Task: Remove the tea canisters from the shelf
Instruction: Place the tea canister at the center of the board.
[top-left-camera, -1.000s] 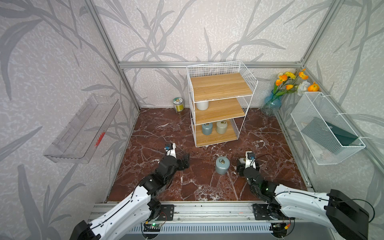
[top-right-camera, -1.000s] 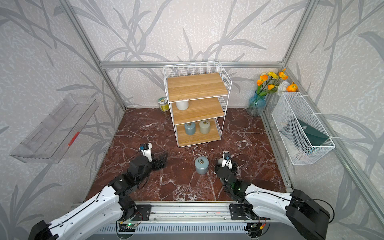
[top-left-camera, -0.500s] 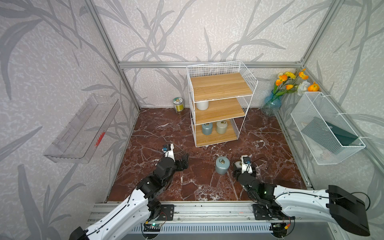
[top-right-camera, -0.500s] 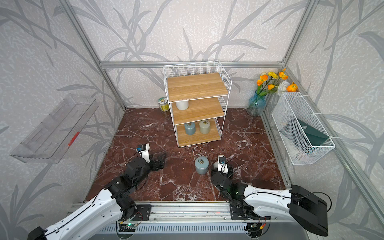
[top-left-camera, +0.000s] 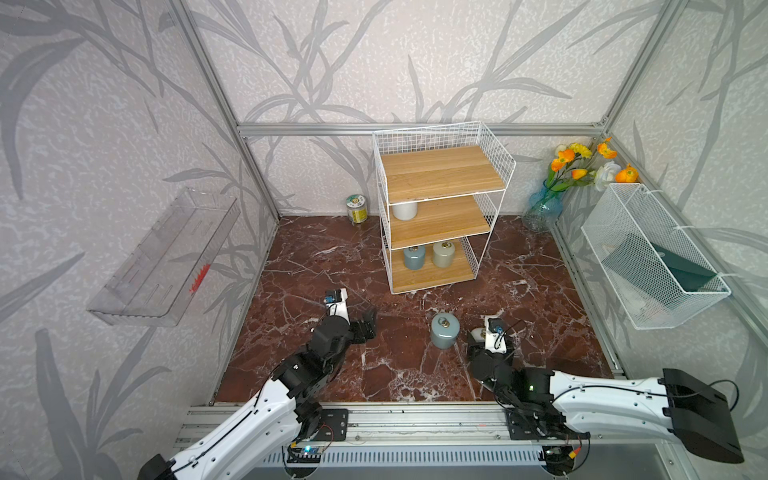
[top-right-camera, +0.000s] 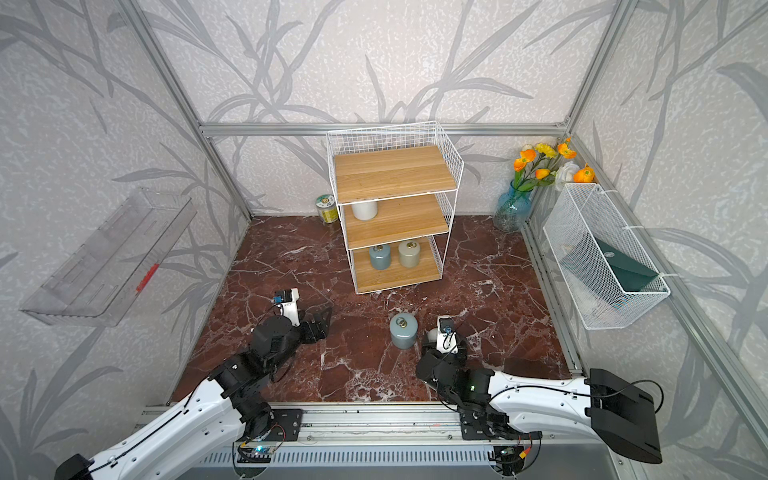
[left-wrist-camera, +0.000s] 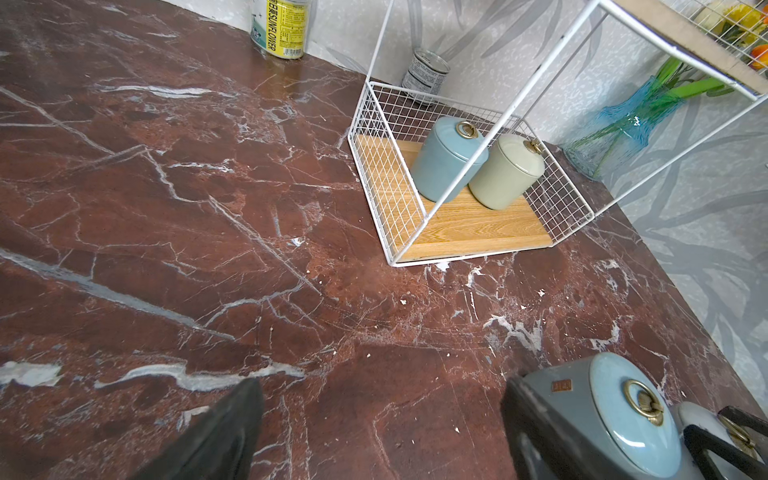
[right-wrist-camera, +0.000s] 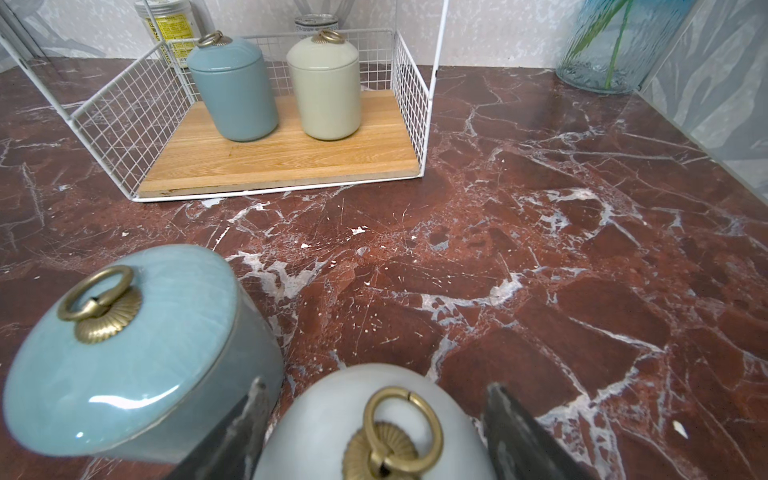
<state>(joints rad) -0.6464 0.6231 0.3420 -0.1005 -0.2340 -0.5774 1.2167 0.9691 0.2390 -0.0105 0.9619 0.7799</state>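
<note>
The right pincer (right-wrist-camera: 374, 388) is partly open and grips the off-white ceramic canister with a brass ring (right-wrist-camera: 316, 415) by its sides. The left pincer (top-left-camera: 368, 326) is wide open and empty.

- I see a yellow-labelled tin (top-left-camera: 356, 209) by the back wall.
- Blue glass vase (top-left-camera: 540, 212) with orange flowers (top-left-camera: 567, 157) in the far corner.
- White mesh basket (top-left-camera: 623, 232) and clear tray (top-left-camera: 166, 257) hang on opposite side walls.

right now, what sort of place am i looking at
Probably a staged robot test cell dressed like a home: aluminium frame rails edging wallpapered walls, a marble-look floor, and props like a wire shelf and vase of flowers.
</note>
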